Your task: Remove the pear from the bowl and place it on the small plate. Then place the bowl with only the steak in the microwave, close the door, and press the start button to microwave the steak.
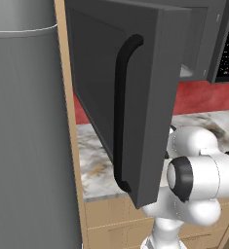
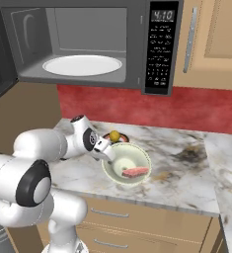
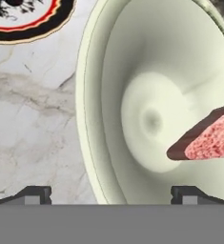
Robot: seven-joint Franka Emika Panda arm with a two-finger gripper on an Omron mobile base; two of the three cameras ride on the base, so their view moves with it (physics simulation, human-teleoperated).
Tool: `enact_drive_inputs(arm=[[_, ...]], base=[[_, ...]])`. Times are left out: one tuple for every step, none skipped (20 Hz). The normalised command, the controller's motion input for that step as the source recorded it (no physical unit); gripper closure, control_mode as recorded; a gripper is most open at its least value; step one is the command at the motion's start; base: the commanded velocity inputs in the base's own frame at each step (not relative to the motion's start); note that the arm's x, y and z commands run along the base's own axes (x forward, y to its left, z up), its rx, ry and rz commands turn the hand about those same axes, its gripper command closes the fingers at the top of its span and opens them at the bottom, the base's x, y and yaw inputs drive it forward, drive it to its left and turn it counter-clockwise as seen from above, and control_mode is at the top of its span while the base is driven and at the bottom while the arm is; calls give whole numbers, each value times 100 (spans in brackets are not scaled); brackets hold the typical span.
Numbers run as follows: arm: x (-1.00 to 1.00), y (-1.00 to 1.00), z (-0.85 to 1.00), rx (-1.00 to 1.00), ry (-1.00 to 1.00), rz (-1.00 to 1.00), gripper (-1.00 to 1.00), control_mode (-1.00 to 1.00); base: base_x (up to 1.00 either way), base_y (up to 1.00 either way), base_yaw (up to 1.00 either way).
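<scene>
One steak (image 2: 135, 172) left in bowl (image 2: 127, 162) on counter (image 2: 186, 170); pear (image 2: 114, 135) sits on small plate (image 3: 30, 21) behind. Gripper (image 2: 104, 150) jaws wide open, straddling bowl's near rim, likely to pinch it. Microwave (image 2: 88, 44) door (image 1: 121, 102) open, ready.

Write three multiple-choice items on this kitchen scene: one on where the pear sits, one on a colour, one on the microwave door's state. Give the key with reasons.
1. Where is the pear?
A. In the bowl
B. On the small plate
C. Inside the microwave

2. What colour is the wall strip below the microwave?
A. Red
B. Blue
C. Green

3. The door is:
A. Shut
B. Open
C. Missing

Key: 1 B, the pear rests on the small plate behind the bowl, which holds just the steak. 2 A, a red band runs there. 3 B, the white turntable shows.
</scene>
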Motion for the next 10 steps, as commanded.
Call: enact_drive_inputs(arm=[[0,-2,-9,0,0,0,-100,-100],[-2,-8,-9,0,0,0,-100,-100],[-4,-13,-7,0,0,0,-100,-100],[-7,-15,-6,0,0,0,-100,-100],[-9,-9,-7,0,0,0,-100,-100],[-10,-4,-8,0,-1,0,-100,-100],[-11,-8,-7,0,-2,0,100,-100],[-11,-13,-6,0,-2,0,100,-100],[-11,-17,-1,0,-2,0,100,-100],[-9,-11,-1,0,-2,0,100,-100]], base=[[0,0,0],[0,0,0],[0,0,0],[0,0,0],[0,0,0],[0,0,0],[0,0,0],[0,0,0],[0,0,0],[0,0,0]])
